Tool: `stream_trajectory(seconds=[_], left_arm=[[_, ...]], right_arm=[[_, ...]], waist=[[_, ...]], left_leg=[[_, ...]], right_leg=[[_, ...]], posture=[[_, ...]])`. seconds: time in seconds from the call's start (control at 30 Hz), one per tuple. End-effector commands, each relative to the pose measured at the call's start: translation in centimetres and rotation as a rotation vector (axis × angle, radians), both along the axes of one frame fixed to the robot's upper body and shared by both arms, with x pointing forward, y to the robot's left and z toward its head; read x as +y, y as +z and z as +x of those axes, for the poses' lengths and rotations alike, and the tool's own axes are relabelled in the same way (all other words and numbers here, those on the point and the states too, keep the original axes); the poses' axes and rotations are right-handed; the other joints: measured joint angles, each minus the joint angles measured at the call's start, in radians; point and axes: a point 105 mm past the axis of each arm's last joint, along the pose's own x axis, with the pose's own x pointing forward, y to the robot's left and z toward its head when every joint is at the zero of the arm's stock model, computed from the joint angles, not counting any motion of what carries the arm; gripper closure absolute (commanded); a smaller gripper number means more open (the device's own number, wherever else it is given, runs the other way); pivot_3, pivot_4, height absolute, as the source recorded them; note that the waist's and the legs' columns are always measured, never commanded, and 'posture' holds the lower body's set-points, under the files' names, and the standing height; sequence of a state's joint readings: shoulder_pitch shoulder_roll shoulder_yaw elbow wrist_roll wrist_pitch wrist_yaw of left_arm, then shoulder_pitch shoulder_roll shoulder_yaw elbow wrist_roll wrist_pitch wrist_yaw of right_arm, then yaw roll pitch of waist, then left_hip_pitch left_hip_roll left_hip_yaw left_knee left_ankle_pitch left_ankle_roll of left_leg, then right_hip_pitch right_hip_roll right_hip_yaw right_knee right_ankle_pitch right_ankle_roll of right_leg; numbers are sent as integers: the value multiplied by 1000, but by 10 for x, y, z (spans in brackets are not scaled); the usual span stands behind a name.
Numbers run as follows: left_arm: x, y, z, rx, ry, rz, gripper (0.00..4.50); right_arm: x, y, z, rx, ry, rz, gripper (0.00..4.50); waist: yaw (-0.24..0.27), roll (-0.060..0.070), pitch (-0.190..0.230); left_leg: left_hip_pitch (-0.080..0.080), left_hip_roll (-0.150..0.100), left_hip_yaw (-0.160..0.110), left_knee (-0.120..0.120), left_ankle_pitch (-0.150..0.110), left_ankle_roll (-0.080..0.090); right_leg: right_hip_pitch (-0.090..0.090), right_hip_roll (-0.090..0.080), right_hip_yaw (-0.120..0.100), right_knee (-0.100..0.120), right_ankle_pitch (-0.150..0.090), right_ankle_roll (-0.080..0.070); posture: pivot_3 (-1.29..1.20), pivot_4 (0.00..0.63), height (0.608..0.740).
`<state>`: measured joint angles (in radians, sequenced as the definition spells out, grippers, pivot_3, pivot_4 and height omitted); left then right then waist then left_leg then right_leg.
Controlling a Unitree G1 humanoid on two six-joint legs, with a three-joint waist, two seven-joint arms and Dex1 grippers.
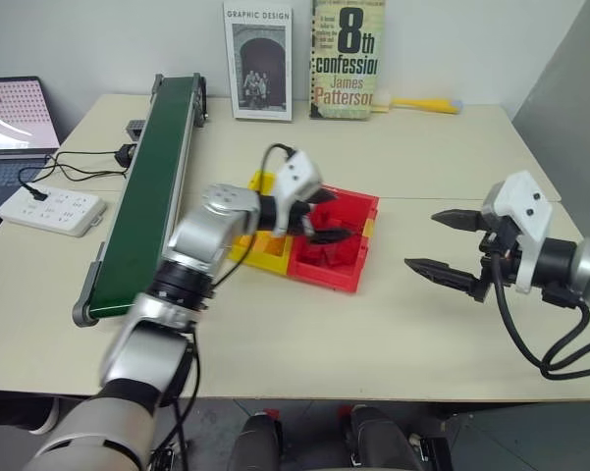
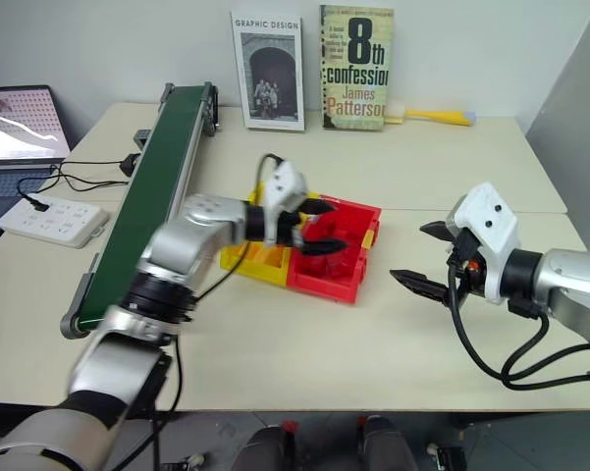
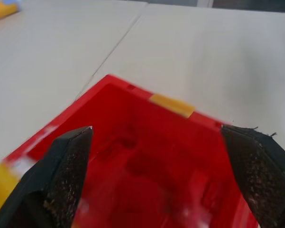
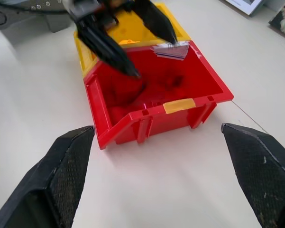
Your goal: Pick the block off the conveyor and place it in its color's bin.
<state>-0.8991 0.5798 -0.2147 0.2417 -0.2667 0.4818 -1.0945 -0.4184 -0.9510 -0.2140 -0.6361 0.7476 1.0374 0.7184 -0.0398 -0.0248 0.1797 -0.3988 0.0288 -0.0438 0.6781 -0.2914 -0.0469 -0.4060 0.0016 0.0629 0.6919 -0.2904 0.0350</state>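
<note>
Nearest the robot, the right gripper (image 1: pixel 450 245) hangs over bare table (image 1: pixel 373 334) to the right of the trays, its arm bent in from the right and its two black fingers pointing left toward them, spread wide with nothing between them.

Further in, two joined trays sit at the table's middle: one red bin (image 1: pixel 357 267) and one yellow tray (image 1: pixel 258 253) touching its left side. The left arm reaches in from the lower left, elbow bent, wrist turned right so the left gripper (image 1: pixel 323 217) hovers over the red bin, tilted slightly downward. Its two fingers stand apart, released, holding nothing. In the wrist views red shapes lie on the bin's floor (image 4: pixel 156 95), blurred; the block is most likely among them, but I cannot pick it out singly.

To the left, one conveyor (image 1: pixel 152 191) runs from the near edge away toward the wall, its green belt bare.

Beyond, one white power strip (image 1: pixel 59 209) and one laptop (image 1: pixel 10 128) sit far left. Two books (image 1: pixel 258 59) stand against the wall, one yellow object (image 1: pixel 422 103) beside them.
</note>
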Motion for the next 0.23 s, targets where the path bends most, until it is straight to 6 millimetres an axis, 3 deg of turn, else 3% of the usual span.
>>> stream_trajectory(seconds=[0.03,0.17,0.23], left_arm=[[50,24,-24,-44,29,67,65],[94,31,-44,-7,129,107,65],[106,32,-51,6,172,108,65]], right_arm=[[1,7,11,-38,77,-37,0],[5,6,17,-23,145,-37,0],[7,5,19,-21,165,-30,0]], waist=[[2,0,0],[-1,1,1],[3,1,1]], left_leg=[[0,-1,0,-1,0,0],[-1,0,-1,0,0,0],[-1,0,-2,0,0,0]], right_leg=[[1,0,-1,0,0,0],[0,-1,0,-1,0,0],[0,-1,-1,-1,0,0]], posture=[[0,150,740],[0,150,740],[0,150,740]])
